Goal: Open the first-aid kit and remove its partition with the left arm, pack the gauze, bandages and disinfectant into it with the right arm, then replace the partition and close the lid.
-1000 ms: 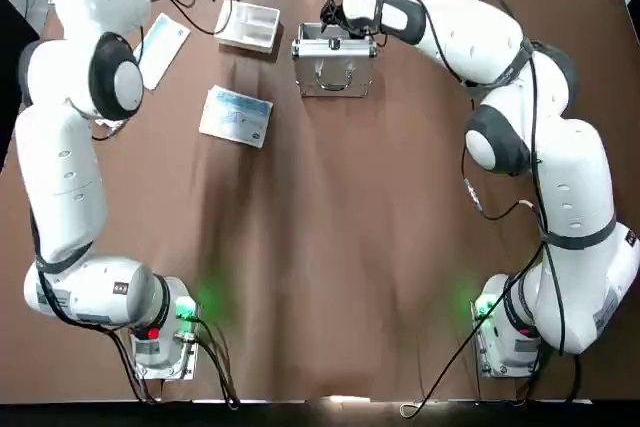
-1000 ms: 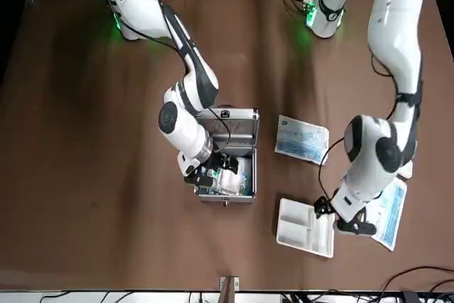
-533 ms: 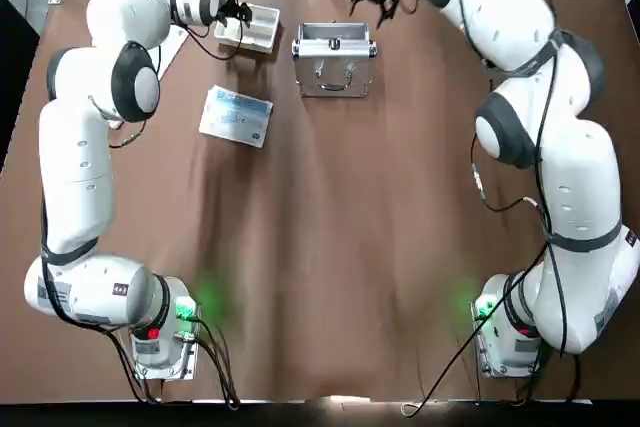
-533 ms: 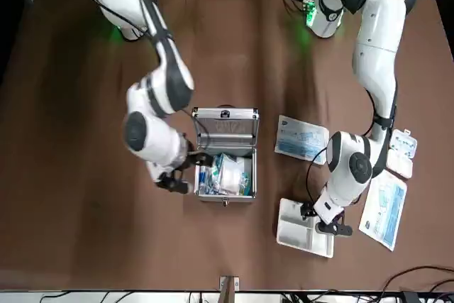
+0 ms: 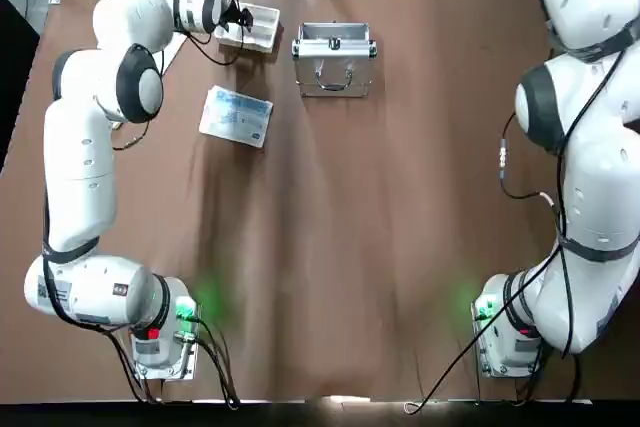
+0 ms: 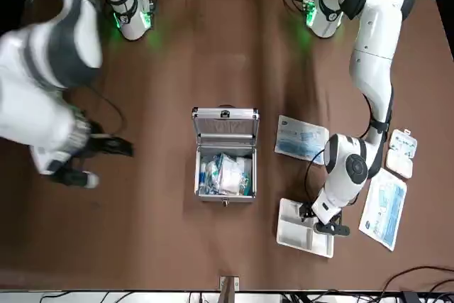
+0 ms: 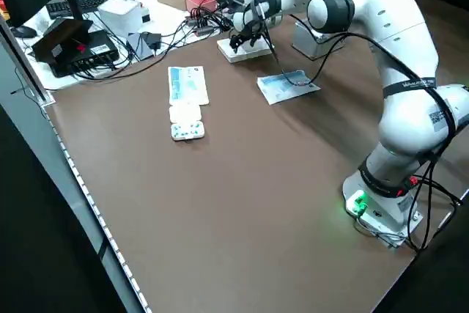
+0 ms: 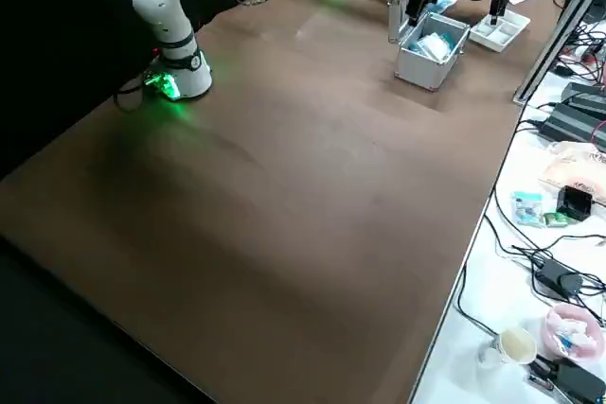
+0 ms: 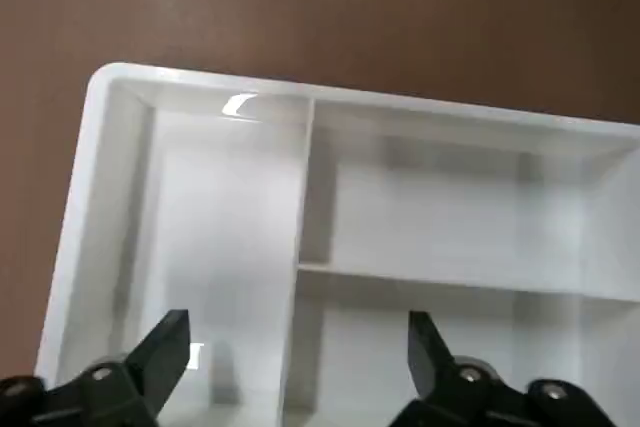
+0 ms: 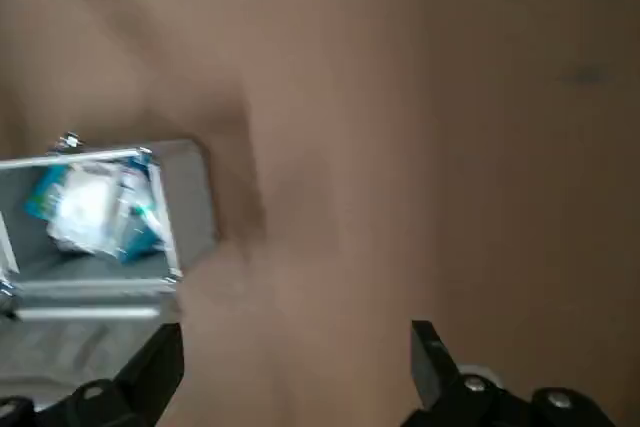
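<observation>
In the top view, the first-aid kit [image 5: 334, 57] is standing open near the far edge of the brown counter [image 5: 340, 247], its lid raised. The partition [image 5: 250, 27] is lying on the counter just to the robot's left of the kit, with the left gripper [image 5: 240, 17] hanging over its near-left edge. A flat blue-white packet [image 5: 236, 115] is lying nearer the robot, apart from both.

In the front view, the kit [image 6: 225, 168] is showing white and teal packages filling its base. The left gripper [image 6: 320, 219] is sitting at the partition's [image 6: 301, 227] edge. The right gripper [image 6: 106, 148] is hanging blurred, well away from the kit on the robot's right side. A long white-blue pouch [image 6: 383, 204] and a small blister pack [image 6: 401, 152] are lying beyond the left arm.

In the left wrist view, the left gripper's fingers [image 9: 165, 347] are standing spread apart over the partition's [image 9: 240, 207] compartments, gripping nothing.

In the right wrist view, the right gripper's fingers [image 10: 430, 352] are standing wide apart and empty above bare counter, with the filled kit [image 10: 100, 212] off to one side.
</observation>
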